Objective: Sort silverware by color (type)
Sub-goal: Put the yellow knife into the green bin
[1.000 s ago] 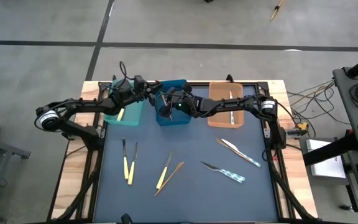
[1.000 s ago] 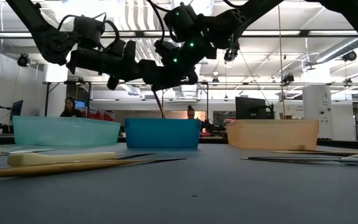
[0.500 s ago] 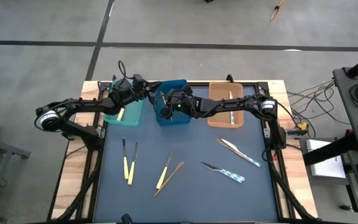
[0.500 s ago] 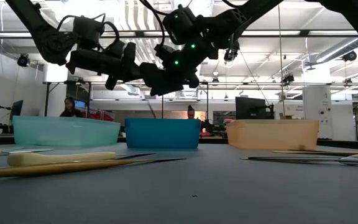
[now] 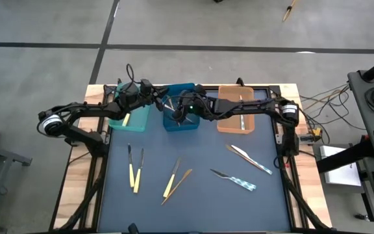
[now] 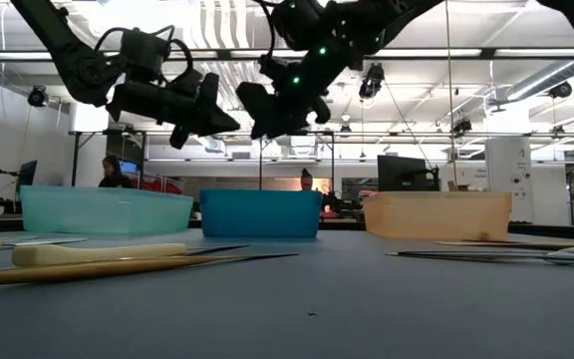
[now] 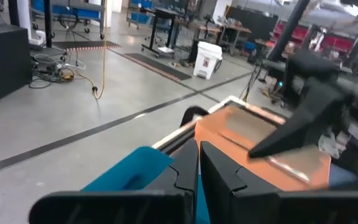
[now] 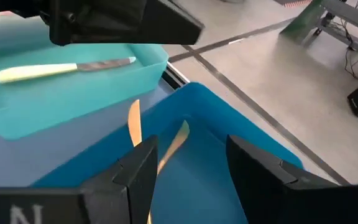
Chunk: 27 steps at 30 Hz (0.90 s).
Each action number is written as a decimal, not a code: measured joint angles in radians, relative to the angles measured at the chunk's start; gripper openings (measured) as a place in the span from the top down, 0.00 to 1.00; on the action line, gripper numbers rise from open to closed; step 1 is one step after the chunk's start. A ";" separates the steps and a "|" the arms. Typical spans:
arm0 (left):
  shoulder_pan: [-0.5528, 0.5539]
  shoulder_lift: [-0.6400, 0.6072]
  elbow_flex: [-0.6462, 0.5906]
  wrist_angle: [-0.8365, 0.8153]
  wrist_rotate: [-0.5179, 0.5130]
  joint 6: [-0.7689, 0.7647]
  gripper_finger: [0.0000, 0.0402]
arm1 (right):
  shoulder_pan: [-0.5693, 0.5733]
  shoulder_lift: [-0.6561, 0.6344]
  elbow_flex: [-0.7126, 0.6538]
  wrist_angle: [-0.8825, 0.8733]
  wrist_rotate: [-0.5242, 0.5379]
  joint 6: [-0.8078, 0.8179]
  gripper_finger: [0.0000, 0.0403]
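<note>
Right gripper poised above the blue tray, fingers spread wide apart and empty, probably so that a wooden piece can drop clear into its own colour's bin. Two tan wooden pieces seen lying inside the blue tray, directly below and between those spread fingers, not touching them. Left gripper hanging just beside the blue tray's teal-side rim, fingers pressed together on nothing, apparently parked out of the way. Teal tray next to the blue tray, holding one cream-handled knife; orange tray on the blue tray's other side, holding a silver piece. Remaining silverware well apart from the blue tray, out on the dark mat: cream-handled pair, another cream piece just beside a wooden one, and pale-blue-handled pieces farther toward the right arm's side. Sorting judged roughly a third done, next pick likely among the mat pieces.
</note>
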 joint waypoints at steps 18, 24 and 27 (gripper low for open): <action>-0.003 -0.037 0.002 -0.223 0.183 0.105 1.00 | 0.000 -0.322 0.000 -0.557 -0.236 -0.163 0.73; -0.012 -0.037 0.086 -0.384 0.184 0.153 1.00 | 0.000 -0.428 -0.016 -0.641 -0.236 -0.160 0.92; -0.019 -0.037 0.145 -0.481 0.184 0.200 1.00 | 0.000 -0.479 -0.042 -0.644 -0.236 -0.144 0.97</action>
